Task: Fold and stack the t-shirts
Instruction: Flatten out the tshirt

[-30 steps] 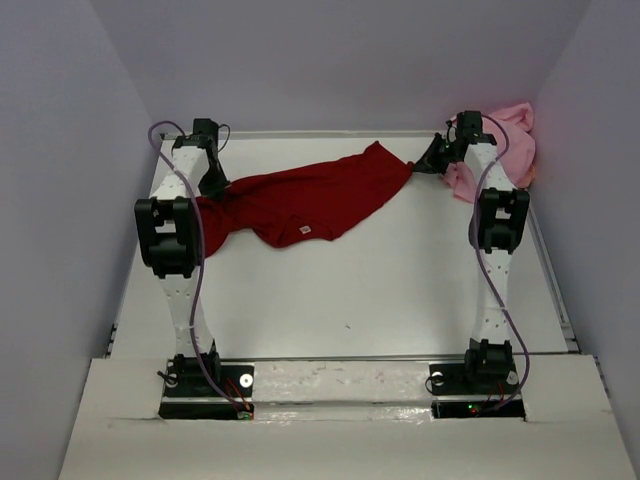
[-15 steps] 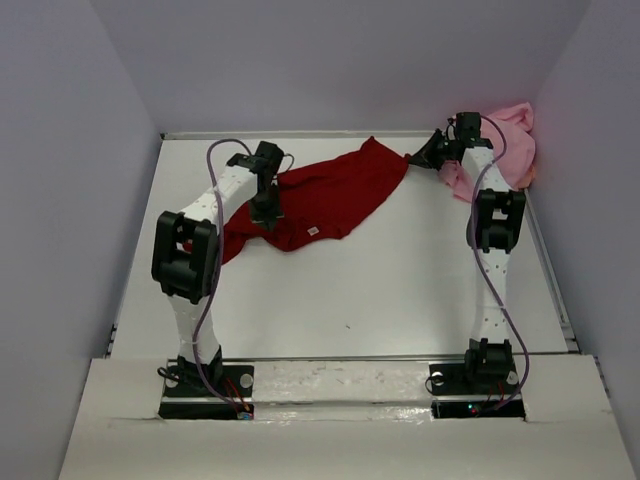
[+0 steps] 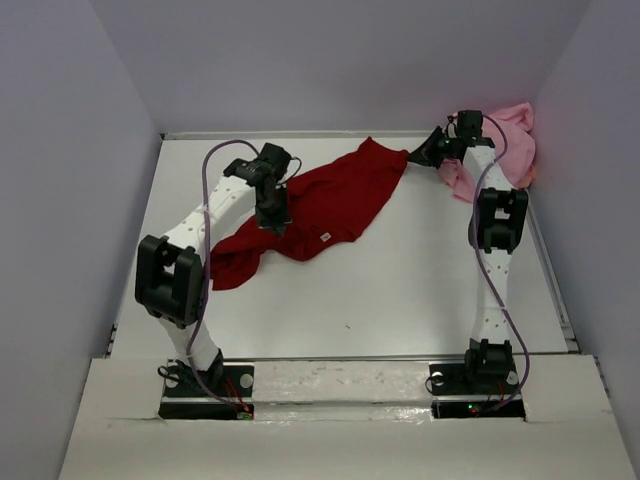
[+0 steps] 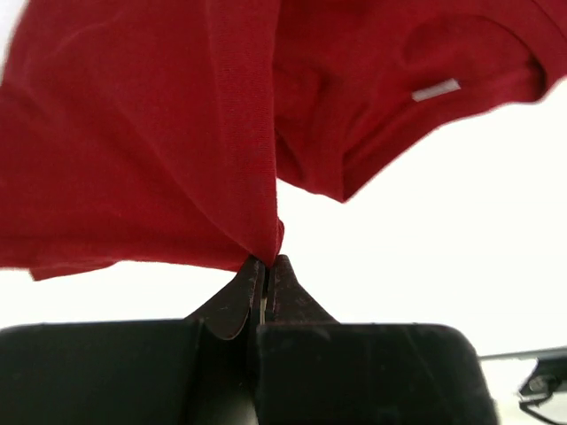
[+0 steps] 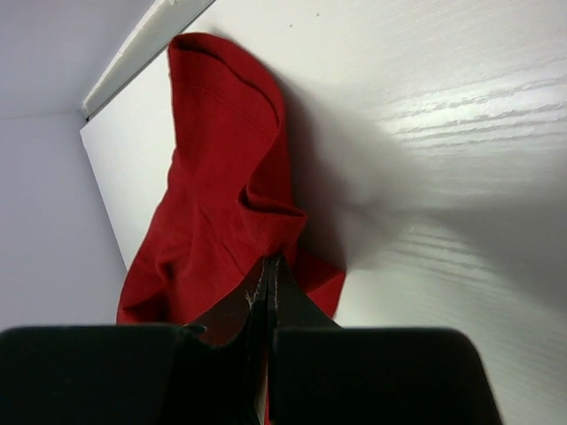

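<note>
Across the far half of the table, the red shirt sags between the left gripper, pinching a fold at eight o'clock, and the right gripper, pinching its one o'clock corner by the pink shirt; pulling apart could slip either thin hold.

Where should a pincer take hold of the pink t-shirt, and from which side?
Probably a raised fold on top of the pink t-shirt, coming from above and the left. It lies bunched in the far right corner, so no flat hem shows, and the walls close the other sides.
</note>
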### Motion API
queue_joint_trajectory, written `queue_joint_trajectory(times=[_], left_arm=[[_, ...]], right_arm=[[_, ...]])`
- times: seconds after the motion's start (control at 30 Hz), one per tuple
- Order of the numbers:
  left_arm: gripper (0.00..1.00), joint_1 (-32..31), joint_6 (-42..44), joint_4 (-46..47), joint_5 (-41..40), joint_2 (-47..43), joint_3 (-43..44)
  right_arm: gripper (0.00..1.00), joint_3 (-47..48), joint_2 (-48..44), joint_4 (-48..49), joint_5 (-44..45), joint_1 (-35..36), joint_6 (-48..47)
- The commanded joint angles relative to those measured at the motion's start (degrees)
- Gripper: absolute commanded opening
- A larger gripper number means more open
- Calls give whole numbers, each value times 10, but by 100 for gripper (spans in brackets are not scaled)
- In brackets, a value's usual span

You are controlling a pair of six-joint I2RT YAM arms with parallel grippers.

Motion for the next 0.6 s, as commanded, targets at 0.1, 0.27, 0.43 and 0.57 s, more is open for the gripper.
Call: queue_joint_trajectory(times=[0.1,0.27,0.43,0.57], left_arm=[[0,-94,-28,-14,75,-21,-4],[0,-157,-24,-35,76,-21,-12],[24,-163,-31,-13,38,-64,14],[98,-163,-21,15,78,-86,52]], right_arm=[[0,46,-79,10,-33,5,-1],[0,64,-93,8,-59,5,21],[0,-16,-161,6,-62,5,-7],[0,-46,-203,-15,-49,5,-43]])
